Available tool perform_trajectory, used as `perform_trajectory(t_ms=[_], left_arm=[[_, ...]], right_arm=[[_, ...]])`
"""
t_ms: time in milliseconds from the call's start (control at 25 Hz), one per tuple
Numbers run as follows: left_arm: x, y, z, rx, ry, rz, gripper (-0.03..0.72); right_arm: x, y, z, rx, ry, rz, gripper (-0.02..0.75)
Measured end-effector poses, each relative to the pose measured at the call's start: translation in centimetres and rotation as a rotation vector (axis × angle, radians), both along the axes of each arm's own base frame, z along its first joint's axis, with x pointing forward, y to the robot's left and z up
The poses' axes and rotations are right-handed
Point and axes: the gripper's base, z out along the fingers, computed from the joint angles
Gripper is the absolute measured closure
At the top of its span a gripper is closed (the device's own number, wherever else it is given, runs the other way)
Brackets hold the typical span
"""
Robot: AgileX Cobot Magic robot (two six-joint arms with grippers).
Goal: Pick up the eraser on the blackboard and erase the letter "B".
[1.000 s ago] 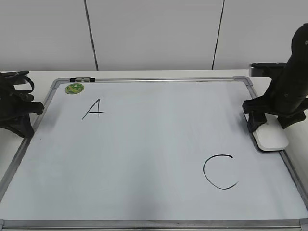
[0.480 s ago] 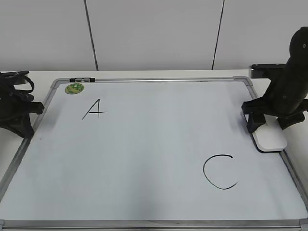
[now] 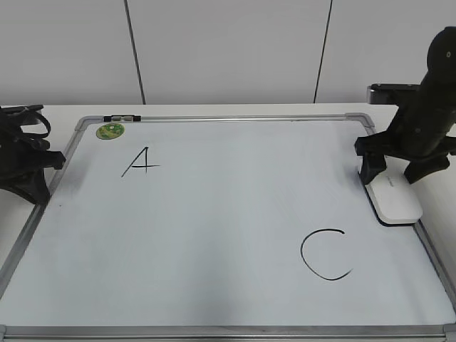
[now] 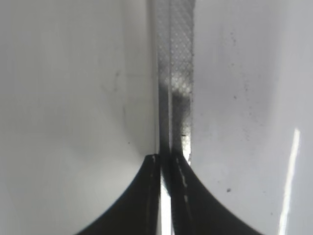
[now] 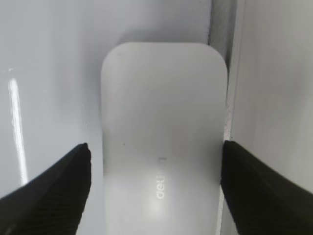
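The right gripper hangs over the far end of the eraser with its fingers spread wide, one on each side of the white block and, going by the right wrist view, not touching it. The eraser lies flat at the right edge of the blackboard, right against the frame and just above the "C". The left gripper sits over the board's left frame with its fingers pressed together, holding nothing, and I can only see an "A" and the "C", no "B".
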Motion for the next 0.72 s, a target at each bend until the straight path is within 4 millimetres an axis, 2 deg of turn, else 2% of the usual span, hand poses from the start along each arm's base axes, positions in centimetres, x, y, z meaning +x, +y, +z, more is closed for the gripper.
perform_trajectory(t_ms=[160, 280, 400, 520, 720], left_arm=[[0.0, 0.0, 0.0, 0.006, 0.000, -0.004, 0.617], [0.0, 0.0, 0.0, 0.014, 0.001, -0.014, 0.503], [0.3, 0.0, 0.8, 0.012, 0.019, -0.022, 0.356], [1.6, -0.1, 3.2, 0.000, 0.004, -0.030, 0.260], [2.9, -0.4, 7.6, -0.020, -0.001, -0.056, 0.232]], right_arm=[[0.8, 0.1, 1.9, -0.001, 0.000, 0.004, 0.101], [1.5, 0.0, 4.0, -0.007, 0.002, 0.011, 0.101], [1.7, 0.1, 6.2, -0.008, 0.000, 0.024, 0.108], [1.6, 0.1, 9.3, -0.009, -0.046, 0.040, 0.117], [0.1, 0.0, 14.3, -0.009, -0.127, 0.057, 0.131]])
